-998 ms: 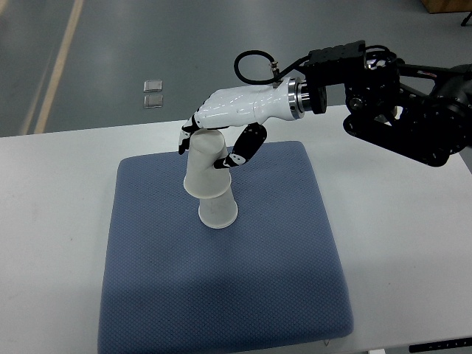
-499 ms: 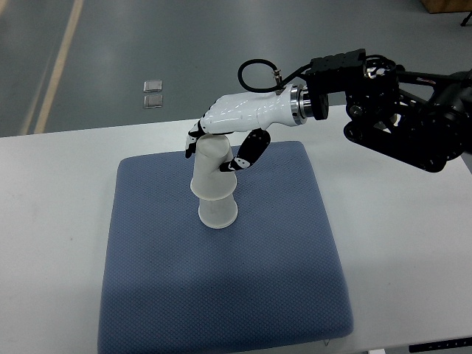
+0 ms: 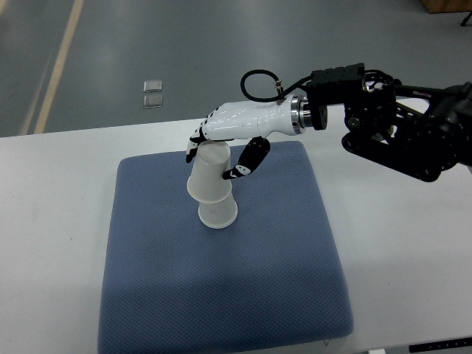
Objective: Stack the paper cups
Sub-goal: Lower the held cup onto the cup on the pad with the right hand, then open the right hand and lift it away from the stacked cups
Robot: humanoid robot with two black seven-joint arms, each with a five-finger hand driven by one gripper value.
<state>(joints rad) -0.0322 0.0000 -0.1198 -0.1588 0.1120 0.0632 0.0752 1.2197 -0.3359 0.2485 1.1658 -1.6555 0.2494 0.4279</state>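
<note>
Gripping the upper paper cup [image 3: 208, 173] — right hand [image 3: 234, 133] fingers curled around it, set over lower cup [image 3: 217, 212], blue mat [image 3: 221, 295]

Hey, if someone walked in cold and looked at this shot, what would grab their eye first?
Probably the glossy white right hand, reaching in from the right on a black arm, gripping an upside-down paper cup over a second upside-down cup. Both sit near the middle of a blue cushion pad on a white table.
</note>
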